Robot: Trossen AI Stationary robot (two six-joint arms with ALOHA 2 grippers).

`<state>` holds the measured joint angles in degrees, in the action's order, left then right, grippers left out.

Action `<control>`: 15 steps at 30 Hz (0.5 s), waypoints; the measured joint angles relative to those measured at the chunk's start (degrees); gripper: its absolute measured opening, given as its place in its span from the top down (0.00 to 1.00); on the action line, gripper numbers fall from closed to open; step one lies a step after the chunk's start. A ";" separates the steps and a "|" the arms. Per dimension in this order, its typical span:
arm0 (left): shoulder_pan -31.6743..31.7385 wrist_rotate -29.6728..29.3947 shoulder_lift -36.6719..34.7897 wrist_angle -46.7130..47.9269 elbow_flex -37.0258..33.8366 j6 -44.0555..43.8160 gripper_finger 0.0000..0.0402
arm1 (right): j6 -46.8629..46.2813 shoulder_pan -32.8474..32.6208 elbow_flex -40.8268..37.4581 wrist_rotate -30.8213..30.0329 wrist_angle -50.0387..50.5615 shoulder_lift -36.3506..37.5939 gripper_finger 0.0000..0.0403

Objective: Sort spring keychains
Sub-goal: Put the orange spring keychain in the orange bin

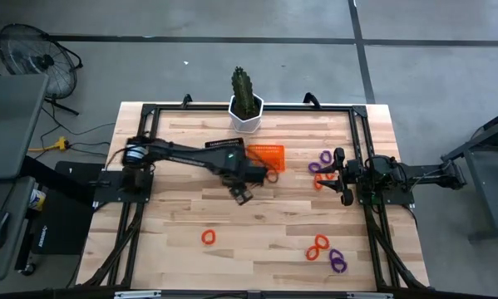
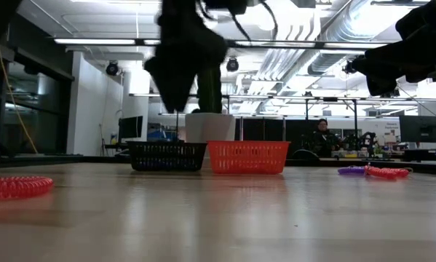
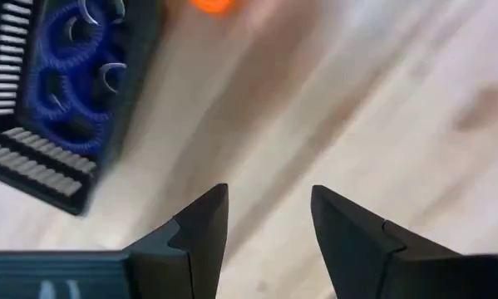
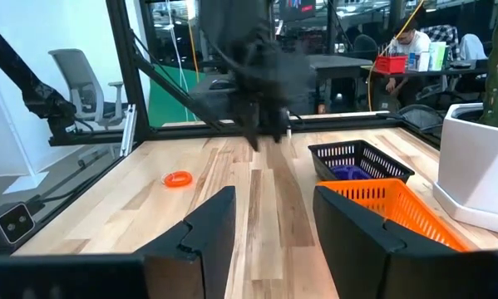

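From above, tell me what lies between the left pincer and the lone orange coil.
Bare wood in the high view, from left pincer to orange coil.

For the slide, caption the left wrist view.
Open left claw above bare wood, purple keychains in the black basket beside it.

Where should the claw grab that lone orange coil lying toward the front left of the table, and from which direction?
Probably from straight above, pinching one side of the ring. The orange spring keychain lies flat on the bare wooden table with nothing beside it, so one finger can drop into its open middle and the other outside the coil. The open left claw, hovering nearer than the right claw, seems the likelier choice.
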<state>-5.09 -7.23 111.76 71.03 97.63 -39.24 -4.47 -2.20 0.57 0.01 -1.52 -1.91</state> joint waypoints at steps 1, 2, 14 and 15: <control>-0.99 0.76 -1.23 -2.91 -2.36 -0.89 0.57 | 0.00 0.02 0.01 0.00 0.00 0.00 0.61; -2.06 1.36 -3.21 -4.86 -5.51 -2.00 0.57 | 0.00 0.00 -0.01 0.00 0.00 0.00 0.61; -17.58 9.49 -18.95 -14.87 -34.94 -20.52 0.57 | 0.00 0.01 0.00 0.02 -0.01 -0.66 0.61; -18.67 9.85 -19.08 -17.32 -35.61 -21.92 0.57 | -0.01 0.00 -0.01 -0.01 -0.02 -0.68 0.61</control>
<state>-23.76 2.62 92.67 53.71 62.03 -61.16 -4.48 -2.19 0.56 0.00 -1.54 -2.59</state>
